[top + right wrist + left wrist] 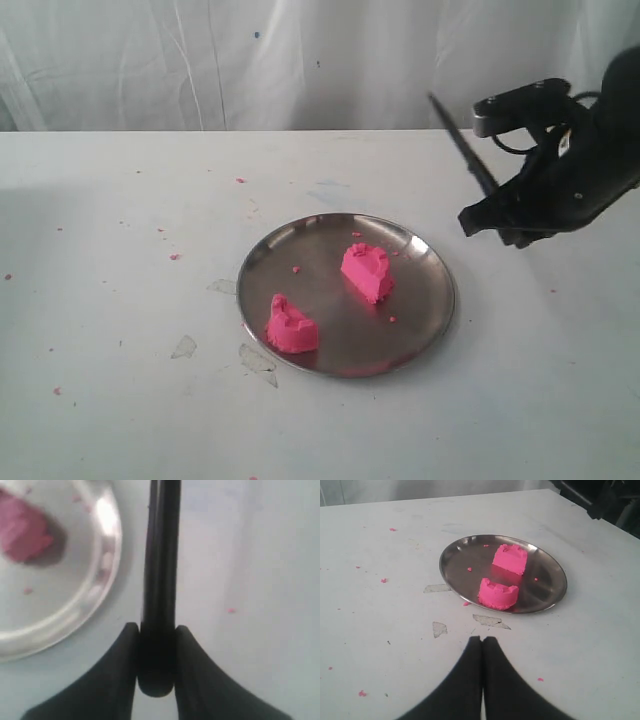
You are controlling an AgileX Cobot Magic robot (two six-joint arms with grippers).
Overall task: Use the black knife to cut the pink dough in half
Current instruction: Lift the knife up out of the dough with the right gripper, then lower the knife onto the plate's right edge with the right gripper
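Observation:
The pink dough lies on the round steel plate (pixel 425 290) as two separate halves: one near the plate's front left (pixel 291 327) (pixel 498 593), the other near its middle (pixel 367 271) (pixel 510 559) (pixel 24 534). To the right of the plate, above the table, my right gripper (pixel 505 215) (pixel 156 629) is shut on the black knife (pixel 462 145) (pixel 160 570) by its handle; the blade points up and away to the left, clear of the dough. My left gripper (pixel 482 639) is shut with nothing in it, over the table short of the plate (pixel 452 560).
Small pink crumbs (pixel 174 256) dot the white table left of the plate and lie on the plate itself. Scuffed patches (pixel 490 620) mark the tabletop near the plate's front rim. A white curtain (pixel 250 60) hangs behind the table.

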